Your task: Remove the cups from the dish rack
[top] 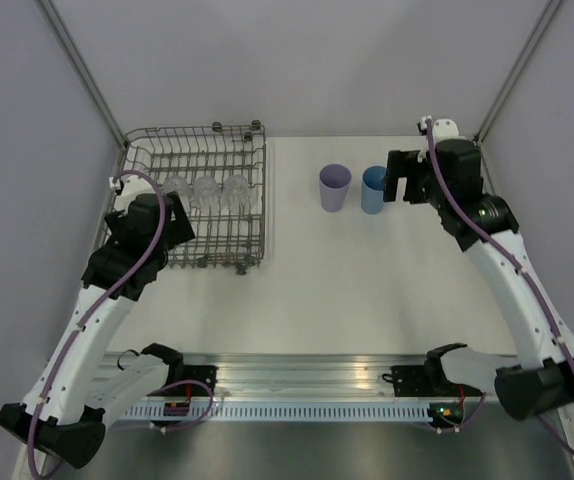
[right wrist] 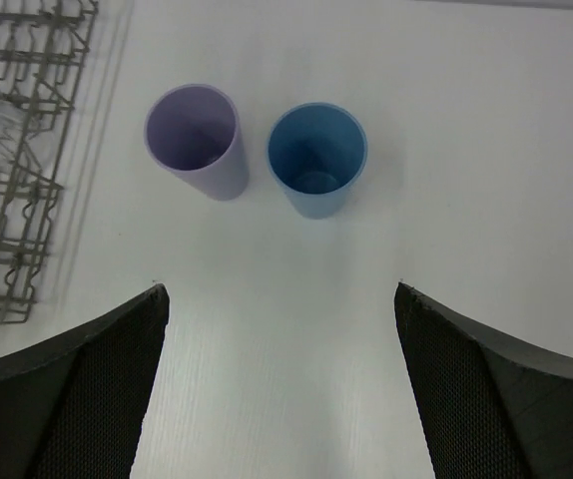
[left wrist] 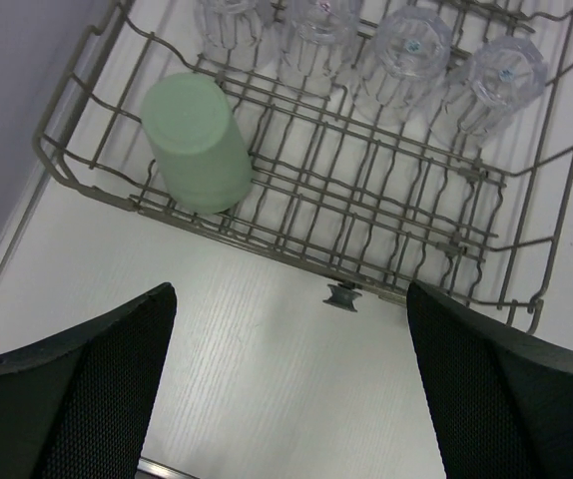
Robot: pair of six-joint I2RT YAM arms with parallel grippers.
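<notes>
A: Where do the cups (top: 334, 188) sit?

B: We count seven. Five are in the rack (top: 195, 130), which fills the upper left of the top view. Two stand out on the surface (top: 347, 290) to its right, in the upper middle of that frame.

A: What do we see inside the rack?

B: In the left wrist view the green cup (left wrist: 197, 145) is at the upper left, in a corner of the rack. Its closed base faces us and its mouth is down, a little tilted. The four clear cups (left wrist: 413, 45) run in a row along the top edge of that frame, also base up and near one another. We cannot tell whether neighbours touch.

A: And the two outside?

B: The lilac cup (right wrist: 195, 135) and the blue cup (right wrist: 316, 155) stand upright, mouths up, in the upper middle of the right wrist view. The lilac one is on the left, just beside the blue, with a thin strip of surface between them. We look straight into both and see only their bottoms, so both are empty.

A: How do we find the tools?

B: The left tool (left wrist: 290, 289) is spread wide, with only bare surface in its gap. The rack's edge lies just beyond its tips. The right tool (right wrist: 280, 289) is likewise wide apart and holds nothing. The lilac and blue cups lie beyond its tips, apart from them. In the top view it sits just right of the blue cup.
</notes>
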